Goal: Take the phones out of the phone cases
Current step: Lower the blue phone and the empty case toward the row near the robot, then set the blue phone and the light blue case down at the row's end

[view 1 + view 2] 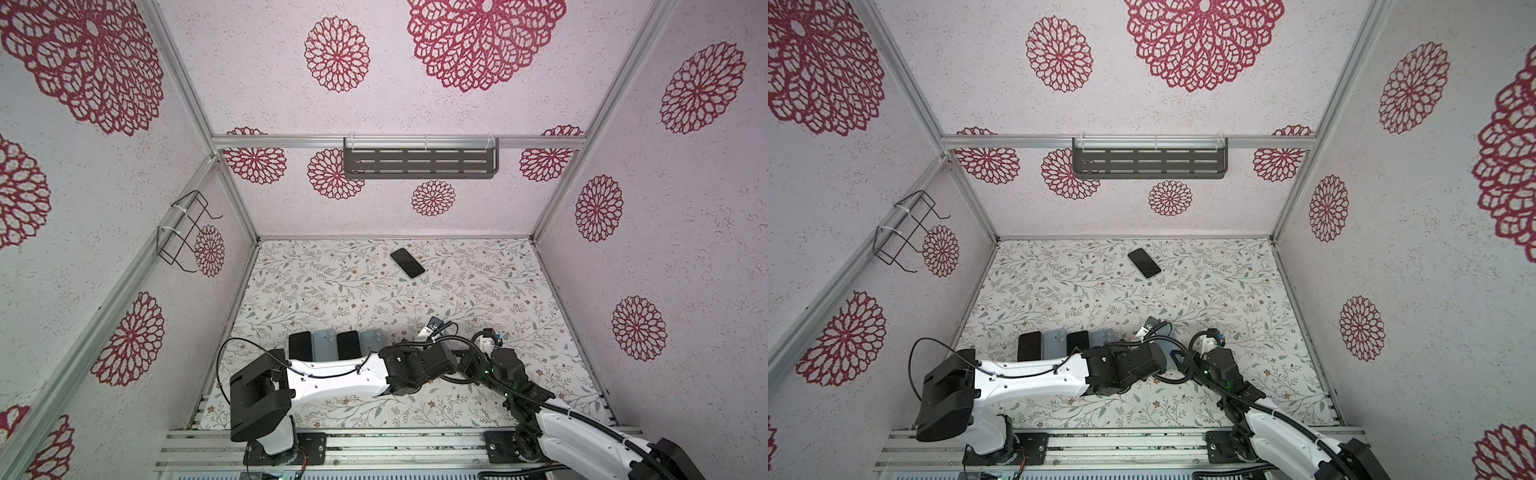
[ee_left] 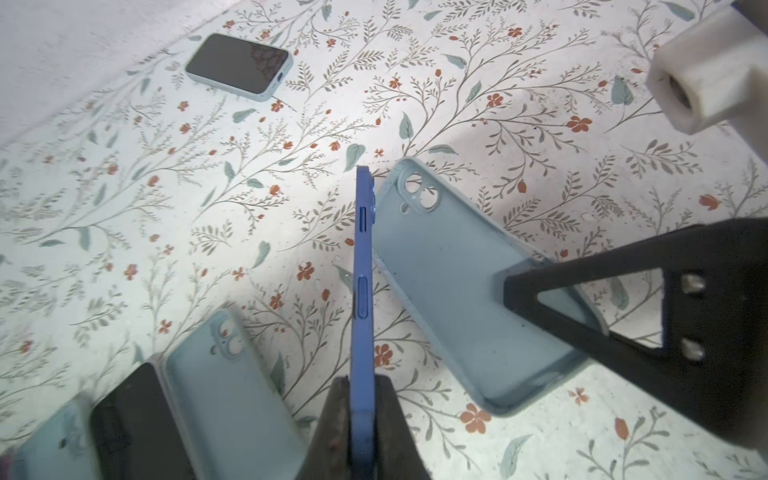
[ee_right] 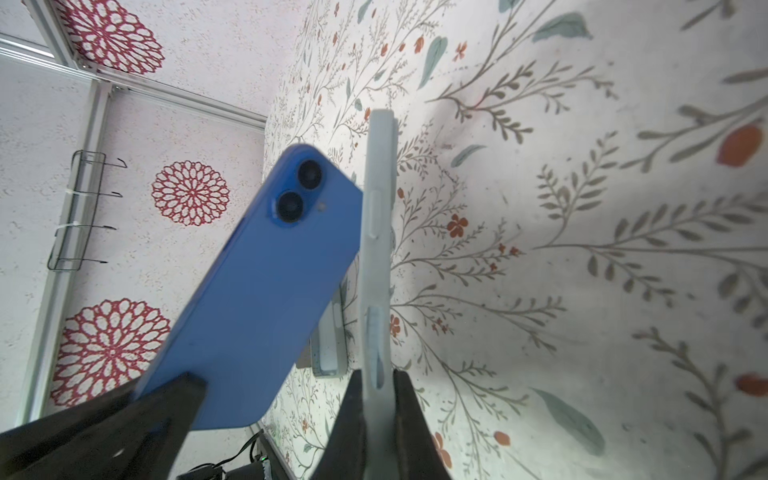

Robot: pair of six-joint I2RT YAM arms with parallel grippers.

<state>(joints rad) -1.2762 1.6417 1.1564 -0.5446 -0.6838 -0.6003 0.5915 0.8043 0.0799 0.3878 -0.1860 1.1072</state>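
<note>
The blue phone [image 2: 363,249] stands edge-on in the left wrist view, with my left gripper [image 2: 362,380] shut on its lower end. Its back with two lenses [image 3: 257,299] shows in the right wrist view. The pale blue-grey phone case [image 2: 449,270] is empty and apart from the phone, just beside it. My right gripper [image 3: 377,374] is shut on one end of the phone case [image 3: 376,249], seen edge-on there. One of its black fingers [image 2: 582,299] lies across the case's inside. Both grippers meet above the front middle of the table.
A row of dark phones and empty pale cases [image 1: 324,345] lies front left on the floral table [image 1: 498,291]. Another phone in a pale case [image 1: 407,262] lies near the back wall. A slotted shelf [image 1: 419,163] and a wire rack [image 1: 183,232] hang on the walls.
</note>
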